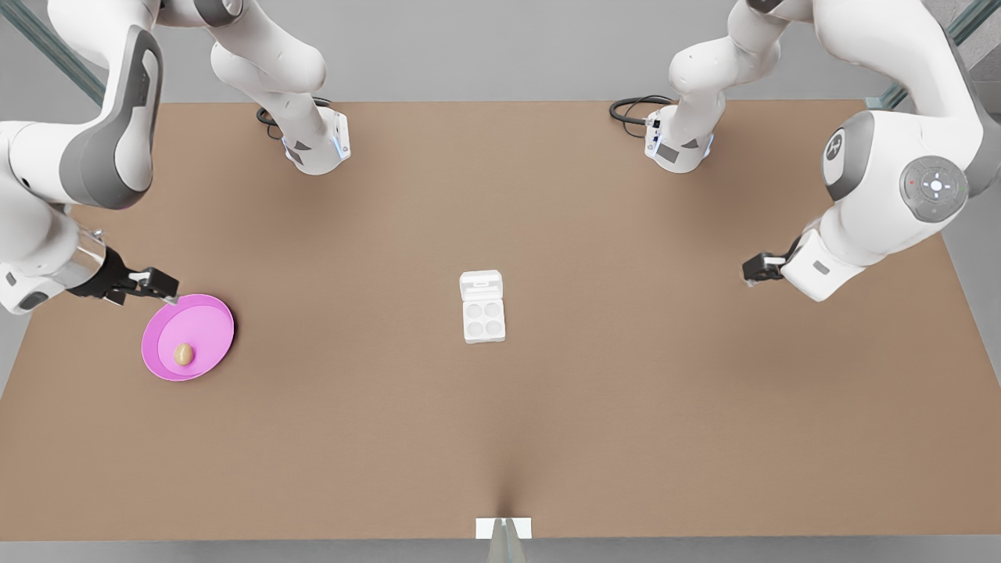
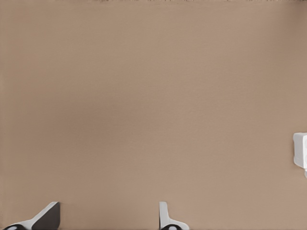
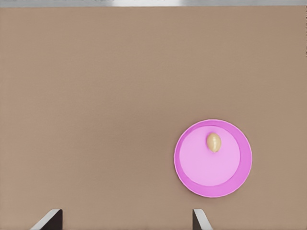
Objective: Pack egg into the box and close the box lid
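Pretty bare setup: a big flat tan-brown matte table (image 1: 547,422) takes up most of the front view, with soft shadows pooling across it. Past its far edge there's a plain light grey floor (image 1: 485,55). Slanted dark metal frame bars (image 1: 55,55) cross both far corners. A small white tab (image 1: 504,528) sits at the near edge's middle.

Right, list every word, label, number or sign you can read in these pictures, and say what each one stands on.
No readable words or numbers.
Box lid: a small tab marking, too small to read.
Arm at the front view's right: a round grey disc with small symbols and a small round emblem, none legible.
The egg, the pink plate, the box and the table carry no text.
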`<act>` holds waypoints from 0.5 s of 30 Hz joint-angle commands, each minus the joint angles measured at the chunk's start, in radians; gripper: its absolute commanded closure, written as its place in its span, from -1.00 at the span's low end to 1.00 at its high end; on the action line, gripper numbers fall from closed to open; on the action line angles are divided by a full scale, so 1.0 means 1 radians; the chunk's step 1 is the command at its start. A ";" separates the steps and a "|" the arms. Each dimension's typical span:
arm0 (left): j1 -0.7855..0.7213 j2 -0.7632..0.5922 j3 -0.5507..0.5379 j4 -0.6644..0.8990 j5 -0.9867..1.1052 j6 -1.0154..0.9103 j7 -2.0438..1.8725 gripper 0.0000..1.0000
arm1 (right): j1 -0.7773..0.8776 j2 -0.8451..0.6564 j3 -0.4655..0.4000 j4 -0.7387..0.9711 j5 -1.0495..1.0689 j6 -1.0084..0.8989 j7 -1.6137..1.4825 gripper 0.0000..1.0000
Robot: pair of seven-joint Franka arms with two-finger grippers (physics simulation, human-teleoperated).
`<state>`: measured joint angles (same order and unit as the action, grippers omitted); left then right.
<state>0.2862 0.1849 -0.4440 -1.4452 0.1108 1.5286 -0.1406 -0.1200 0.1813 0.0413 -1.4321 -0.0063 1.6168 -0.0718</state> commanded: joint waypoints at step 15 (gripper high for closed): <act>-0.035 0.010 -0.015 0.017 0.043 -0.051 -0.071 -1.00 | -0.122 0.504 -0.006 0.016 -0.106 0.287 -0.042 -1.00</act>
<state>0.2532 0.1954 -0.4568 -1.4265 0.1516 1.4862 -0.1755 -0.2358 0.6610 0.0360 -1.4175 -0.0443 1.8047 -0.0640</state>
